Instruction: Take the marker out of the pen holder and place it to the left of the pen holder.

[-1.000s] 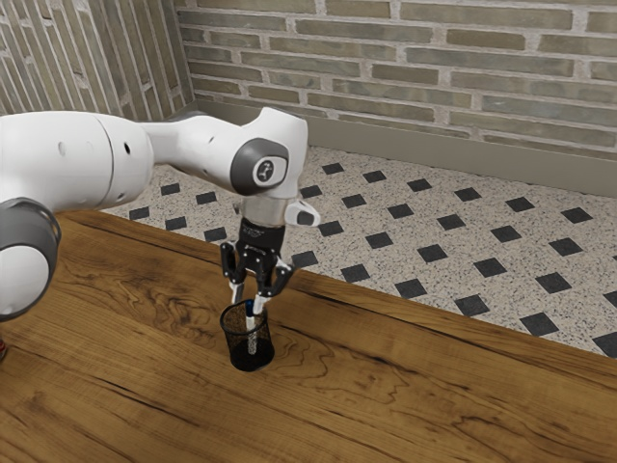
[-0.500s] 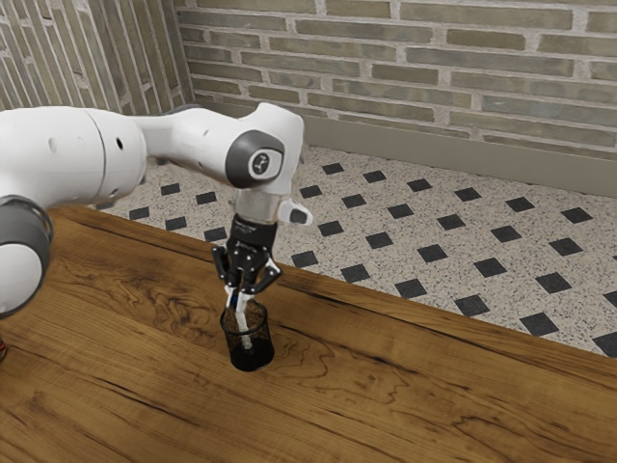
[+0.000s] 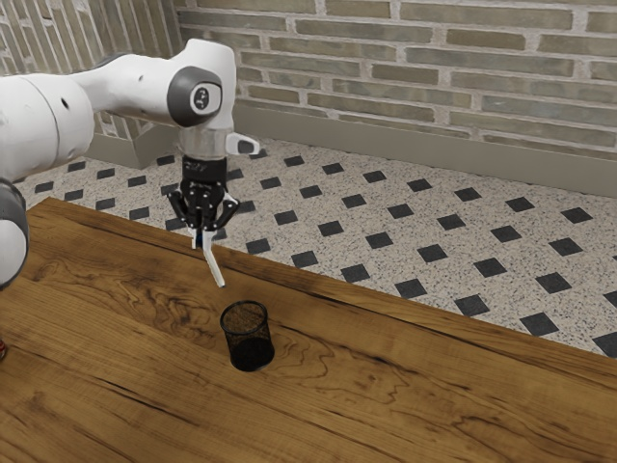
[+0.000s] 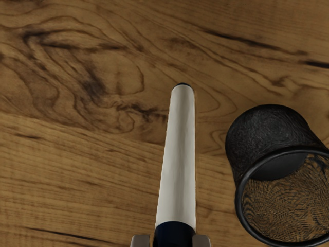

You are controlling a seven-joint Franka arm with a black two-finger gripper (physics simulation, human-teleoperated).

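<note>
My gripper (image 3: pixel 203 237) is up in the air, higher than the pen holder and toward the exterior view's left of it, shut on the marker. The white marker (image 3: pixel 215 268) hangs tilted from the fingertips, its lower end pointing toward the exterior view's right, outside the holder. In the wrist view the marker (image 4: pixel 178 159) shows its white barrel and dark blue cap end, which lies between the gripper's (image 4: pixel 171 241) two fingertips. The black mesh pen holder (image 3: pixel 248 338) stands upright on the table; in the wrist view the pen holder (image 4: pixel 264 134) is beside the marker.
The wooden table (image 3: pixel 386 386) stretches around the holder, its far edge running behind it. A small red object (image 3: pixel 2 349) is cut off at the exterior view's left border. Tiled floor and brick walls lie beyond the table.
The fingers have closed on the marker, and my hand has risen and moved toward the exterior view's left, drawing it out of the holder. The pen holder stands where it was.
</note>
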